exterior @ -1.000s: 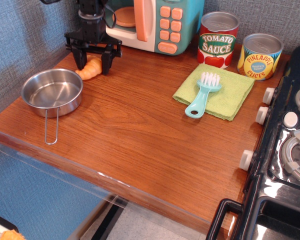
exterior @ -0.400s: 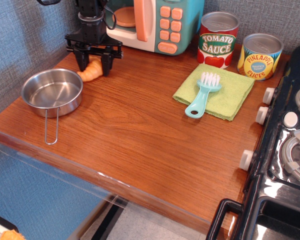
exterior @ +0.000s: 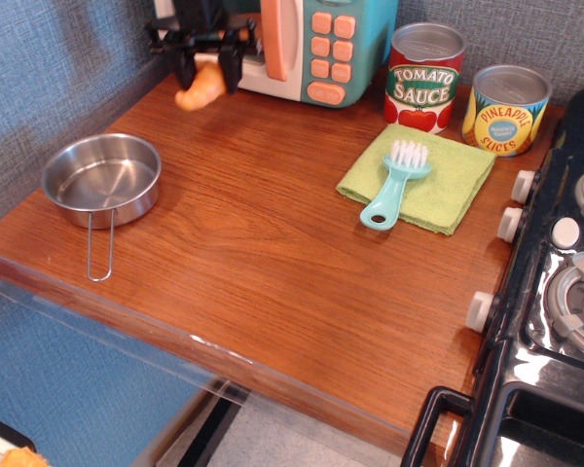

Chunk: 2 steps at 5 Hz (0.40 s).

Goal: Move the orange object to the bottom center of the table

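One glossy yellow-orange toy croissant (exterior: 200, 88) is now hanging clear of the brown wood-grain table (exterior: 273, 253), pinched in the rising black tool (exterior: 206, 70); carrying toward the microwave seems next.

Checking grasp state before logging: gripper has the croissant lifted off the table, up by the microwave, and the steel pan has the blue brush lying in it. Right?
Not quite. The steel pan is empty; the blue brush lies on the green cloth, as observation.image shows. The rest holds: the gripper has the croissant lifted off the table, by the microwave.
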{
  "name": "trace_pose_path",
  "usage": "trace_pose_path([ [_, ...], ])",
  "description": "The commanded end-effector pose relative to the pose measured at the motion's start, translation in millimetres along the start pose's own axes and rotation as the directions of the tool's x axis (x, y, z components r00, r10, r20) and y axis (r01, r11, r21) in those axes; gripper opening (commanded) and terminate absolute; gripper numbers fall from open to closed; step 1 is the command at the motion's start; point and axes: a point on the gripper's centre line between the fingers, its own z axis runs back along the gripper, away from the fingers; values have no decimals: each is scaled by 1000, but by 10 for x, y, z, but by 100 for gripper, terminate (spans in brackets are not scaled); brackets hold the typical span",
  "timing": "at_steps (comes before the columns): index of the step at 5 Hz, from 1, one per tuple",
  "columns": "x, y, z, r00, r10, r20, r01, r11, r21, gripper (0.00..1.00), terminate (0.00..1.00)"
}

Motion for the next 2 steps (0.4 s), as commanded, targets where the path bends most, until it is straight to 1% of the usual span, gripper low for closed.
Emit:
trace_pose_path([
  [1,-584,-473,895,976,-161,146,172,983,-66,0,0],
  [2,-976,-544,899,972,-209,110,220,971,-96,0,0],
])
